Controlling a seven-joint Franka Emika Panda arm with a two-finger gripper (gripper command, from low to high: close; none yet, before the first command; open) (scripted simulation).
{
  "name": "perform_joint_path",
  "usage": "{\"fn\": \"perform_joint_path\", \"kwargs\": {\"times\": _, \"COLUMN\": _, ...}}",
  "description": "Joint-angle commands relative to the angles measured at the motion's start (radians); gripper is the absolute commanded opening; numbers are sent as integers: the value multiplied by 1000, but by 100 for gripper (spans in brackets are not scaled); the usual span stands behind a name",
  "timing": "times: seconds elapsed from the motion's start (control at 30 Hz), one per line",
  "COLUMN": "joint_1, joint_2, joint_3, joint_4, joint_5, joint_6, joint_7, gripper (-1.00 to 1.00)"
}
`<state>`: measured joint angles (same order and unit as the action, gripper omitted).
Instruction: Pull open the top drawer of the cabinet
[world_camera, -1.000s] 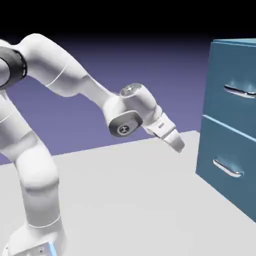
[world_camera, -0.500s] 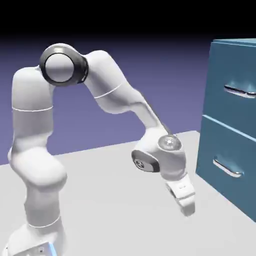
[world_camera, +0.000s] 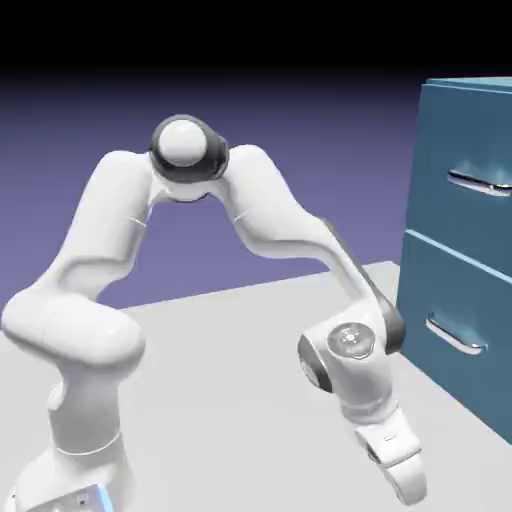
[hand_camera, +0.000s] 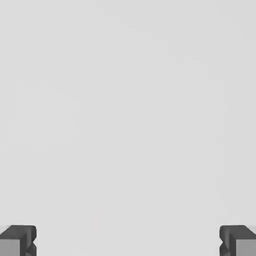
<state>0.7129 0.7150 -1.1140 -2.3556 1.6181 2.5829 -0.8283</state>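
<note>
The teal-blue cabinet (world_camera: 465, 290) stands at the exterior view's right edge. Its top drawer (world_camera: 470, 170) is the upper front, flush and carrying a curved silver handle (world_camera: 478, 182); the lower drawer (world_camera: 455, 330) sits below with its own handle (world_camera: 455, 337). My gripper (world_camera: 410, 482) hangs low over the table, well below and left of the top drawer's handle, pointing down and to the right. In the hand view the gripper (hand_camera: 128, 241) is open, its two grey fingertips (hand_camera: 19, 240) far apart with only pale table between them.
The grey table (world_camera: 220, 400) spreads under the arm. The arm's elbow (world_camera: 185, 150) arches high at the centre, and its base (world_camera: 70, 480) stands at the lower left.
The arm has swung down and to the right: the hand dropped from mid-height near the cabinet's lower drawer to just above the table. The jaws stayed wide apart.
</note>
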Motion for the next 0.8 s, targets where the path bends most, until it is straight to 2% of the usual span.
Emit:
{"fn": "perform_joint_path", "kwargs": {"times": 0.0, "joint_1": 19, "joint_2": 35, "joint_3": -30, "joint_4": 12, "joint_5": 44, "joint_6": -12, "joint_7": -42, "gripper": 0}}
{"fn": "perform_joint_path", "kwargs": {"times": 0.77, "joint_1": 452, "joint_2": 829, "joint_3": -719, "joint_4": 293, "joint_5": 1044, "joint_6": -293, "joint_7": -1012, "gripper": 0}}
